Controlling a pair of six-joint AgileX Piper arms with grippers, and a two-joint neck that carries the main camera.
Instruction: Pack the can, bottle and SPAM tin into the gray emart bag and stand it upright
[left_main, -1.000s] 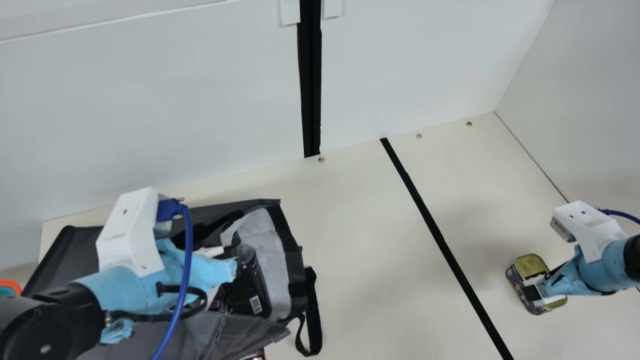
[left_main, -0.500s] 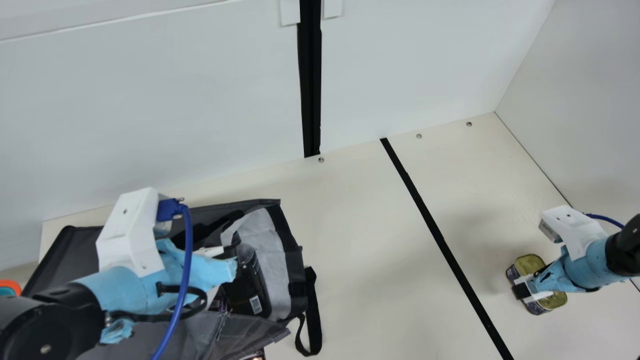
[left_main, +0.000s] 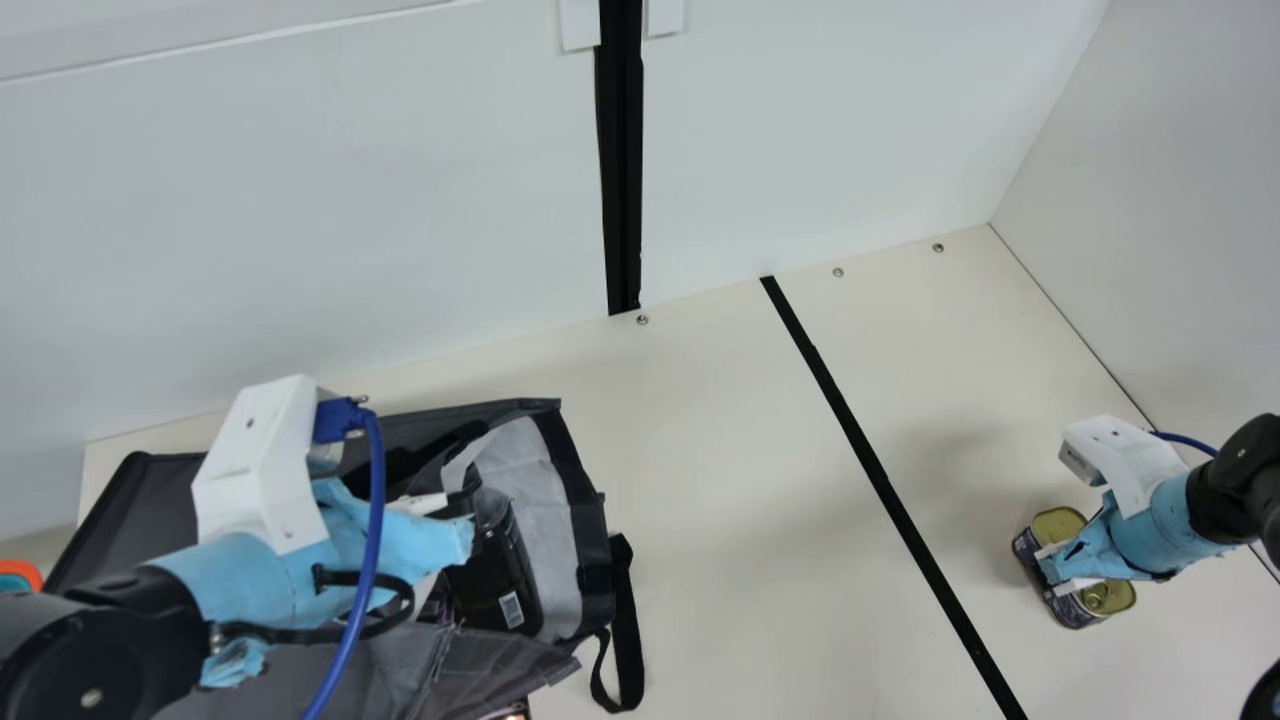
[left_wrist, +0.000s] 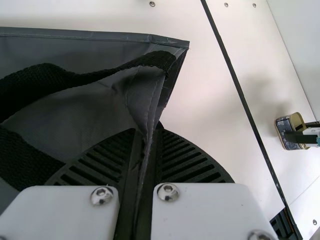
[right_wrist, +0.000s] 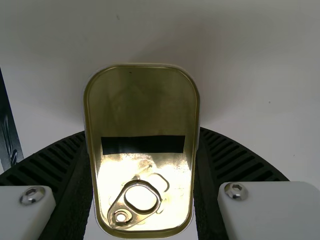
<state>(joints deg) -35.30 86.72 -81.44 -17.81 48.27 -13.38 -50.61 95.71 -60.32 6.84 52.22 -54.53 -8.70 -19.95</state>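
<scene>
In the main view my left gripper (left_main: 455, 545) is at the gray emart bag (left_main: 150, 480), which lies on its side, with a black bottle (left_main: 495, 570) in its mouth. The left wrist view shows my left gripper (left_wrist: 142, 140) shut on a gray edge of the bag (left_wrist: 100, 55). My right gripper (left_main: 1065, 570) is low over the SPAM tin (left_main: 1058, 525) at the main view's right. Seen in the right wrist view, the fingers of my right gripper (right_wrist: 144, 137) stand open on either side of the tin (right_wrist: 145, 100), close to its long sides.
A black strip (left_main: 870, 450) runs along the cream table (left_main: 720, 480) between bag and tin. Walls (left_main: 350, 230) rise behind and at the right. A black strap (left_main: 627, 630) hangs off the bag. An orange-rimmed object (left_main: 20, 572) shows at the left edge.
My right gripper has moved a little left and down to the tin, its fingertips passing from over the lid to beside it. The left arm, bag and tin stay where they were.
</scene>
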